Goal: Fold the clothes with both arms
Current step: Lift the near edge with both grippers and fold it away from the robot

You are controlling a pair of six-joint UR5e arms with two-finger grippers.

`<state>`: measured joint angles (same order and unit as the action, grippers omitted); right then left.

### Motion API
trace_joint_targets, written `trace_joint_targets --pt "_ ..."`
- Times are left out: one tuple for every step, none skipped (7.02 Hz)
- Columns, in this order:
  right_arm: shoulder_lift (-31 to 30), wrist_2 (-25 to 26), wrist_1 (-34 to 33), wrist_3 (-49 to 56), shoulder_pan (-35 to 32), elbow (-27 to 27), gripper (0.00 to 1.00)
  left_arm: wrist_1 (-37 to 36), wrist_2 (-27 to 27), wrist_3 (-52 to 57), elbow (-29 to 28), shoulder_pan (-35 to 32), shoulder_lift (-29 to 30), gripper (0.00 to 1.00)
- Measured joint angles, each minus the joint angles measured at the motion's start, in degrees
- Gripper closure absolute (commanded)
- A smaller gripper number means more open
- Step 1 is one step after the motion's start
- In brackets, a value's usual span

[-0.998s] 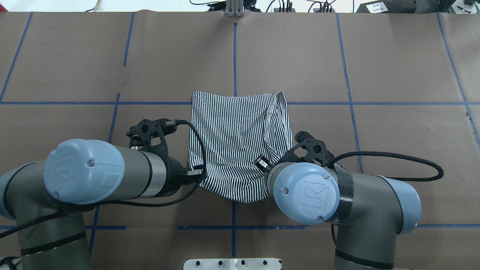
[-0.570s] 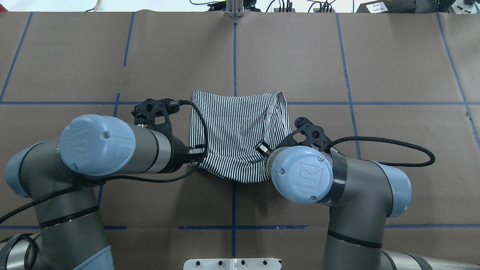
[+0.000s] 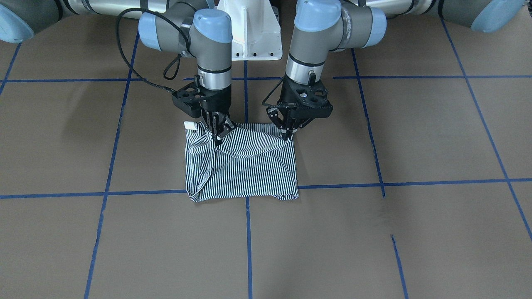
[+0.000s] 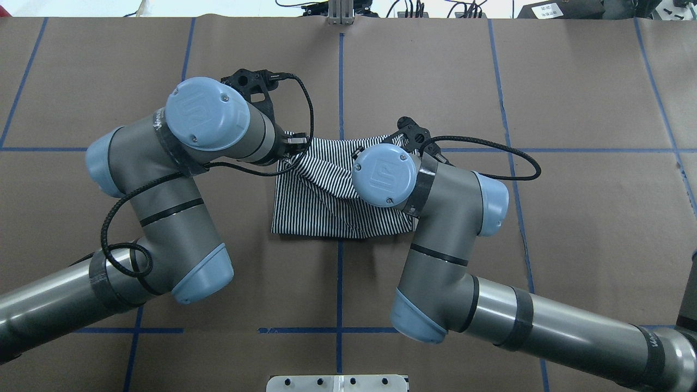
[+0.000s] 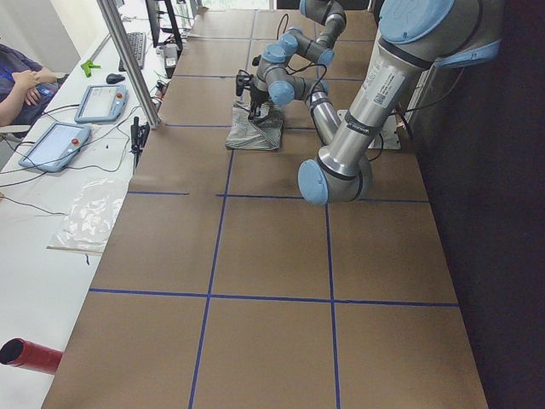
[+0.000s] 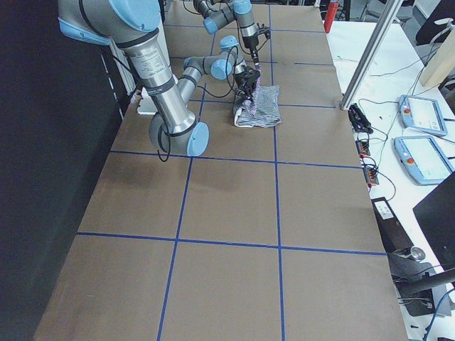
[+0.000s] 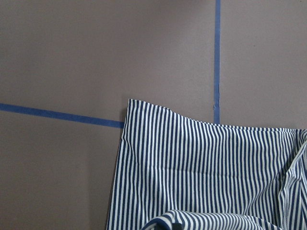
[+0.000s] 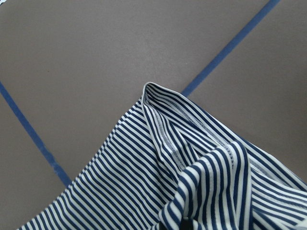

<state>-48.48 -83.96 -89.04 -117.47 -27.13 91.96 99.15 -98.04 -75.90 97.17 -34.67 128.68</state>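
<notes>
The striped polo shirt (image 3: pixel 245 174) lies on the brown table, half doubled over itself. My left gripper (image 3: pixel 286 135) is shut on one corner of its lifted edge, and my right gripper (image 3: pixel 217 135) is shut on the other corner. The cloth sags between them. A bit of cream collar (image 3: pixel 190 124) pokes out beside the right gripper. In the overhead view the shirt (image 4: pixel 326 212) shows below both wrists, the left gripper (image 4: pixel 297 146) is at its far left corner, and the right gripper is hidden under its own wrist. Both wrist views show striped cloth (image 7: pixel 201 163) (image 8: pixel 144 182) lying on the table.
Blue tape lines (image 3: pixel 374 182) cross the brown table cover. The white pedestal base (image 3: pixel 249 37) stands at the robot's edge. Beyond the far edge are a metal post (image 5: pixel 128 60), tablets (image 5: pixel 55 145), cables and a seated person (image 5: pixel 21 85). A red cylinder (image 5: pixel 30 354) lies off the table.
Both arms have swung away from the robot, carrying the shirt's near edge up and over the rest. The shirt's near boundary is now a straight fold, farther from the robot.
</notes>
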Motion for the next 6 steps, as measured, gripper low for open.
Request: trace_joint_targets --pt "1.34 -0.15 2.68 0.83 -1.24 -4.27 1.0 3.19 0.05 0.71 -3.88 -0.53 0.54 1.0" --pt "2.37 -0.2 4.99 1.37 -2.12 -7.85 1.0 5.92 0.1 1.1 -7.38 -0.79 0.97 1.0" --pt "3.16 -0.25 6.4 1.82 -2.69 -10.42 1.0 8.38 0.12 1.32 -10.49 -0.87 1.31 1.0" --pt "3.59 -0.31 7.05 2.24 -2.98 -11.77 1.0 10.27 0.13 1.46 -12.96 -0.9 1.53 1.0" --pt "3.75 -0.37 7.37 2.72 -3.14 -12.36 0.7 11.38 0.11 1.53 -14.33 -0.92 1.61 0.29" --pt "3.8 -0.39 7.5 3.63 -3.29 -12.59 0.2 12.03 0.08 2.36 -14.89 -0.95 1.62 0.0"
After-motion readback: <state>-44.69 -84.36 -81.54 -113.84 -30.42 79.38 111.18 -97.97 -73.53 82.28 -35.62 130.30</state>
